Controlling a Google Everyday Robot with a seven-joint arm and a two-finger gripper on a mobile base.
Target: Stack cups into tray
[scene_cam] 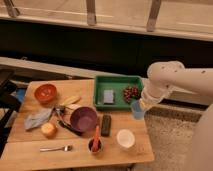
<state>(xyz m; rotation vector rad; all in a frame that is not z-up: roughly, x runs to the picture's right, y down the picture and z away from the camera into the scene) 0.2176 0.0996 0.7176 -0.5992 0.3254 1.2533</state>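
I read this as early in the job: my end effector (138,106) hangs at the right end of the green tray (118,80), clamped on the light-blue cup (136,110), which is lifted off the desk (30,150) and not yet set down. The white cup (125,138) sits on the desk's near right corner, untouched. Inside the tray I see only a grey block (108,96) and a dark cluster (131,93), no cups

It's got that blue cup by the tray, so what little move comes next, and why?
Probably carry the blue cup toward the white cup and lower it. The tool has it at the tray's right edge, and the white cup is on the table.
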